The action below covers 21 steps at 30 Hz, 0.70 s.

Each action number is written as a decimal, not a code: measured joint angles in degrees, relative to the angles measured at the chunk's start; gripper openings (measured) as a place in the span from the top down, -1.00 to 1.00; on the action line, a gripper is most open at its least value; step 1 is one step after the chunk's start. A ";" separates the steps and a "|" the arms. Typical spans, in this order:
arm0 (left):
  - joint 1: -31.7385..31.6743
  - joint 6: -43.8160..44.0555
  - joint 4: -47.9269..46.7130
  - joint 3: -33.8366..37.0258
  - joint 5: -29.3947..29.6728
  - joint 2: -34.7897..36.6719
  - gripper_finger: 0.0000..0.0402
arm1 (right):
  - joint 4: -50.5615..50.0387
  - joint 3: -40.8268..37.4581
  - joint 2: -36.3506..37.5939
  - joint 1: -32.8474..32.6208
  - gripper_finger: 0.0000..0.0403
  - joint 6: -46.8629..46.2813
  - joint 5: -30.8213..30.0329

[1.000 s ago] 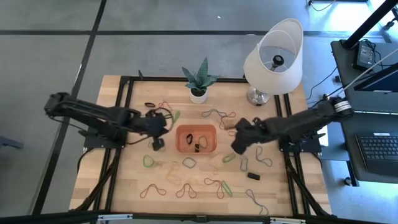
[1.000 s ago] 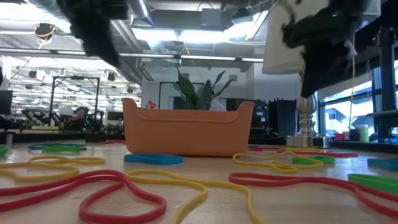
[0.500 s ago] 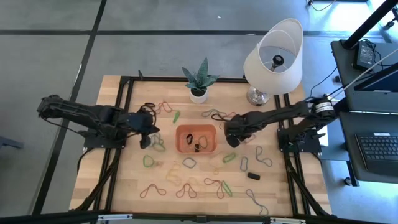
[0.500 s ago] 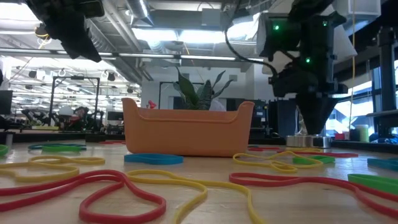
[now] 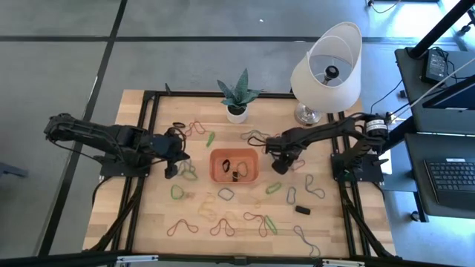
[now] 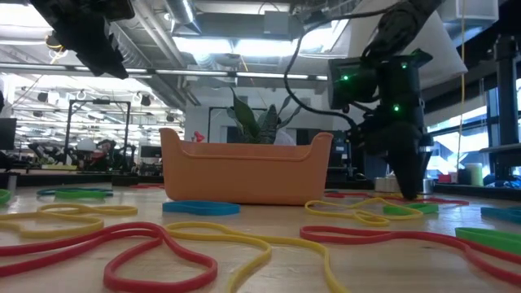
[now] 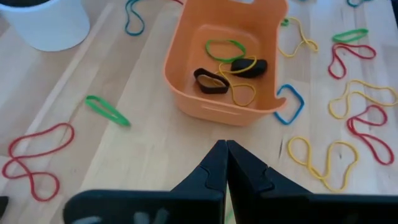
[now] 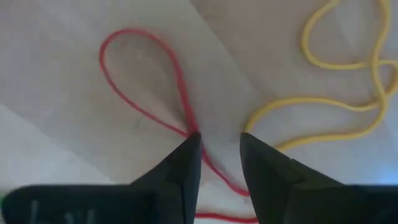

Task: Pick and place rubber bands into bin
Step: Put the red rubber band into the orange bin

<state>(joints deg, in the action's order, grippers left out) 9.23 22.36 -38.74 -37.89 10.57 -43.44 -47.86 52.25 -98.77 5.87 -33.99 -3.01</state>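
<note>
Many rubber bands point(image 5: 223, 194) in red, yellow, green and blue lie scattered on the wooden table. The orange bin point(image 5: 234, 165) holds several bands, black, green and yellow point(image 7: 225, 65). My right gripper point(image 8: 219, 144) is open and points straight down just above the table, right of the bin. A red band point(image 8: 180, 87) runs by one fingertip and on between the fingers; a yellow band point(image 8: 303, 43) lies beside the other. My left gripper point(image 7: 225, 146) is shut, holds nothing, and hangs above the table left of the bin. My right gripper comes from above, pointing down, its fingers across the red band's thin crossing strand point(image 8: 194, 134). That strand lies flat on the table by one fingertip point(image 8: 186, 155). Whether the fingertip touches it, I cannot tell.
A white plant pot point(image 5: 237, 113) stands at the far edge behind the bin, and a lamp point(image 5: 326, 70) at the far right corner. A small black piece point(image 5: 302, 210) lies near the right front. Bands lie scattered over the near half of the table.
My right gripper has come down from high above the table to just over it, right of the bin, tipping until it points straight down. My left gripper has drawn back from the bin toward the table's left edge and then stayed still.
</note>
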 joint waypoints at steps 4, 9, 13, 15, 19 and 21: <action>0.00 2.13 0.00 0.00 0.00 -0.01 0.98 | 2.58 -2.41 0.32 0.35 0.43 -0.42 1.49; 0.00 3.85 0.12 0.00 0.29 -0.02 0.98 | 3.32 -2.74 0.35 -0.57 0.61 -0.57 1.86; 0.00 5.35 0.55 -0.02 0.44 -0.02 0.98 | 3.81 -2.95 0.96 -2.12 0.89 -2.43 1.77; 0.00 5.63 1.02 -0.02 0.45 -0.02 0.98 | 3.81 -3.07 1.39 -2.93 0.96 -3.09 1.52; 0.00 6.39 1.78 -0.04 0.86 -0.02 0.98 | 3.48 -3.47 4.17 -4.09 0.98 -4.35 1.34; 0.00 7.34 1.77 -0.04 1.78 -0.02 0.98 | 1.49 -3.81 6.74 -4.55 0.99 -6.18 3.46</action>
<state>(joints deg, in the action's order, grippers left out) 9.23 29.70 -36.97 -37.93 12.35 -43.46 -46.38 48.45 -92.04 1.32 -40.17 0.45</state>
